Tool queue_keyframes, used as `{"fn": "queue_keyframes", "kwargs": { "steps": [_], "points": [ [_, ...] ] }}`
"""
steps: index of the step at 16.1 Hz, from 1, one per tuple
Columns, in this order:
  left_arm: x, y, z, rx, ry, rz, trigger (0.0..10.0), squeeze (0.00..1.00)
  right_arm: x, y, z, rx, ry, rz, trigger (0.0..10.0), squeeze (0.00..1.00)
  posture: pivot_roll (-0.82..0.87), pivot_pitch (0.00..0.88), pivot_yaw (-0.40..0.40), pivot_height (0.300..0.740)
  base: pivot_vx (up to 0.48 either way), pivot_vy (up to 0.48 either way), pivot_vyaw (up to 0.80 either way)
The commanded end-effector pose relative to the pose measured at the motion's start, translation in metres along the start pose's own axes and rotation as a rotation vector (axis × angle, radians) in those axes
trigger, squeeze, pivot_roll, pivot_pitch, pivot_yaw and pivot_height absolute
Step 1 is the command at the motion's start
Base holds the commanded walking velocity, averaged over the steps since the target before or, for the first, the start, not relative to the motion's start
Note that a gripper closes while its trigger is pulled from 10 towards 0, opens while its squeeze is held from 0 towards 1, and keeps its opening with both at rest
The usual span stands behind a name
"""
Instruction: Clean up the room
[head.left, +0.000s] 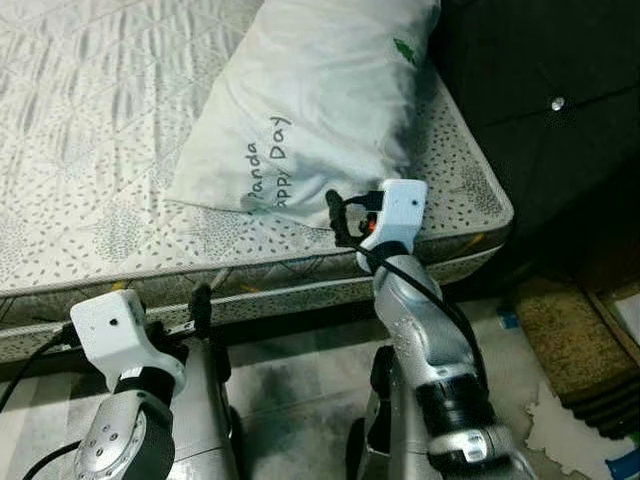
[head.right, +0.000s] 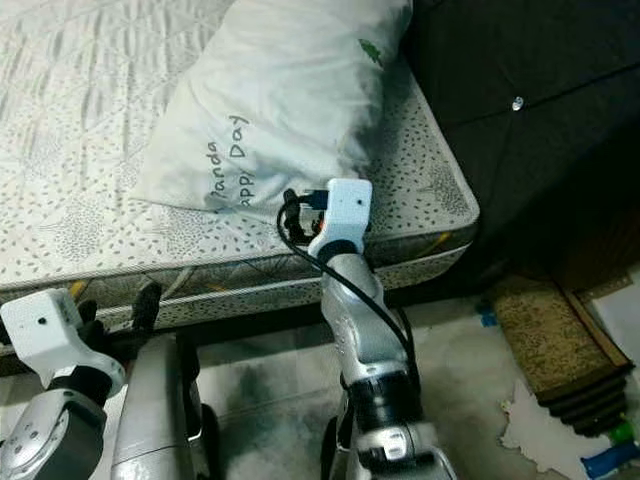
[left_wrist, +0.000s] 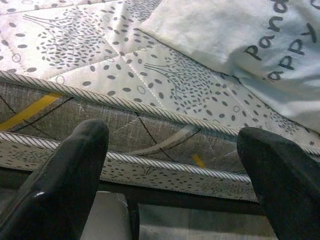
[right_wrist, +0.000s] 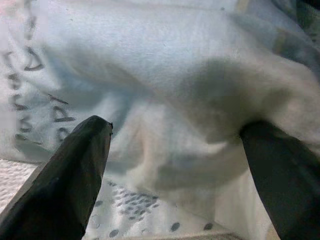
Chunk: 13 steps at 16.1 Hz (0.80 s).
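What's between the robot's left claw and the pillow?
Only bare patterned mattress lies between the open left gripper and the white pillow, seen in the left wrist view.

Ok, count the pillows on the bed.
1. The pillow lies on the mattress near the headboard, with the open right hand at its near corner. The bed runs past the frame, so others may be hidden.

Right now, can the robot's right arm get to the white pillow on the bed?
Probably yes. The right gripper is already at the pillow near edge, fingers open, with only bare mattress beneath.
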<state>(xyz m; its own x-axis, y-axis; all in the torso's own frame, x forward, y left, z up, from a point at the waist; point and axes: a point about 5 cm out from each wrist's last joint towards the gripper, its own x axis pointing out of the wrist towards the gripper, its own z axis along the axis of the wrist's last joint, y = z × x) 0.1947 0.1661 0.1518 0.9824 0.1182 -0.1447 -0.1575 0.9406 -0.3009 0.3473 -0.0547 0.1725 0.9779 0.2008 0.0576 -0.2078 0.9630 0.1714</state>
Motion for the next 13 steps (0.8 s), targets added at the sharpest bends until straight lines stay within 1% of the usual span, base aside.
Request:
{"fn": "queue_keyframes", "kwargs": {
  "steps": [1, 3, 4, 5, 6, 11, 13],
  "points": [
    [-0.008, 0.0, -0.002, -0.012, 0.021, 0.011, 10.0, 0.0, 0.009, 0.015, 0.005, -0.006, -0.04, 0.006, 10.0, 0.0, 0.11, 0.329, -0.085, 0.525, 0.0, 0.0, 0.0],
    [-0.011, 0.0, -0.002, -0.011, 0.027, 0.012, 10.0, 0.0, 0.018, 0.015, 0.01, -0.073, -0.071, -0.023, 10.0, 0.0, 0.12, 0.339, -0.087, 0.525, 0.0, 0.0, 0.0],
    [-0.011, 0.0, -0.002, -0.011, 0.027, 0.012, 10.0, 0.0, 0.018, 0.015, 0.01, -0.073, -0.071, -0.023, 10.0, 0.0, 0.12, 0.339, -0.087, 0.525, 0.0, 0.0, 0.0],
    [-0.012, 0.0, -0.002, -0.011, 0.029, 0.012, 10.0, 0.0, 0.019, 0.015, 0.011, -0.087, -0.078, -0.031, 8.7, 0.0, 0.12, 0.338, -0.087, 0.525, 0.0, 0.0, 0.0],
    [-0.014, 0.0, -0.002, -0.011, 0.033, 0.011, 10.0, 0.0, 0.023, 0.017, 0.016, -0.098, -0.103, -0.058, 0.0, 0.0, 0.13, 0.338, -0.086, 0.525, 0.0, 0.0, 0.0],
    [-0.016, 0.0, -0.002, -0.008, 0.041, 0.011, 10.0, 0.0, 0.029, 0.022, 0.014, -0.091, -0.13, -0.091, 0.0, 0.0, 0.14, 0.336, -0.083, 0.525, 0.0, 0.0, 0.0],
    [-0.017, -0.003, -0.001, -0.01, 0.044, 0.004, 10.0, 0.0, 0.033, 0.03, 0.013, -0.065, -0.14, -0.105, 0.0, 0.0, 0.14, 0.33, -0.082, 0.525, 0.0, 0.0, 0.0]
  ]
}}
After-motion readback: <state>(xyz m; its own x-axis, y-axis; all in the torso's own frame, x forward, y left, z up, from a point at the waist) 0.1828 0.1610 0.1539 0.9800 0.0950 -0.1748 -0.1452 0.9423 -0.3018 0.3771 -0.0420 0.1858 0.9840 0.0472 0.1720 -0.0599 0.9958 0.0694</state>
